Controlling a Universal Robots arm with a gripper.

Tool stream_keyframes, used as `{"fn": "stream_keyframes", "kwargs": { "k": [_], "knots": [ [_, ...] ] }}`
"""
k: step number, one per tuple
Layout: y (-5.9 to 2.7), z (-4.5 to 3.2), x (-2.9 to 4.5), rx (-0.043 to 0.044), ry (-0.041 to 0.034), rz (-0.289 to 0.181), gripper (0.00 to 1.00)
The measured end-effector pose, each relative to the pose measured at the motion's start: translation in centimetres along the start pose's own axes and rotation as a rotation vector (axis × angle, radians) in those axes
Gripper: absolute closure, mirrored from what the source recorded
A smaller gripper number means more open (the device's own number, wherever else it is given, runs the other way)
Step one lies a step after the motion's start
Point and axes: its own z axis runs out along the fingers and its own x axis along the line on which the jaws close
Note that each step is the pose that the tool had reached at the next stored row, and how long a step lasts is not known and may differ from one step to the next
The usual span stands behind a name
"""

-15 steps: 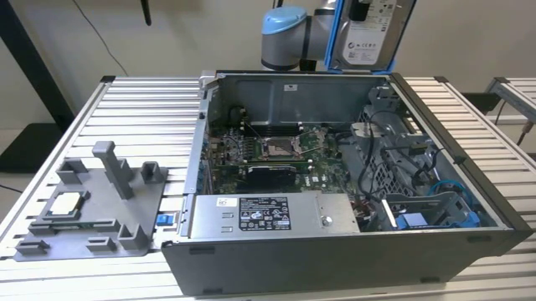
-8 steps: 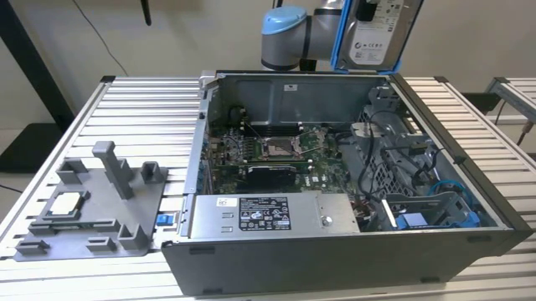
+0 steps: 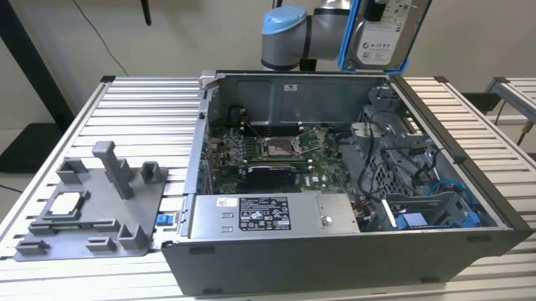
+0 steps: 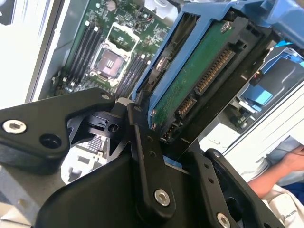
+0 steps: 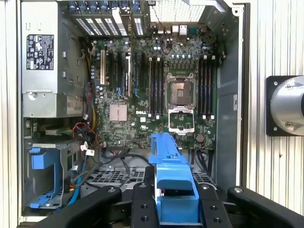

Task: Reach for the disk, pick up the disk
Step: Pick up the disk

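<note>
Exterior view: disk point(image 3: 381, 34) aloft; slatted table point(image 3: 142, 106); pale wall point(image 3: 192, 31)

Burning the counter point(image 4: 19, 52) out to white in the second wrist view. Falling bright and even elsewhere, casting soft shadow inside the case point(image 3: 335, 263).

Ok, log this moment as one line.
gripper: shut on disk | disk: held in air, out of case | case: open, on table

disk point(image 3: 378, 34) – in pincer point(image 5: 175, 205), abv PC case point(image 3: 335, 263) | jig point(image 3: 100, 218) on table point(image 3: 142, 119) – the exterior view's left of case
</note>
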Motion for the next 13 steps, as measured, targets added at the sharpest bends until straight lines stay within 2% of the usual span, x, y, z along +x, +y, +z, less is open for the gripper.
{"fn": "stream_keyframes", "kwargs": {
  "k": [13],
  "knots": [
    [-2.33, -0.11, -0.05, 0.0, -0.0001, 0.0, 1.0]
  ]
}}
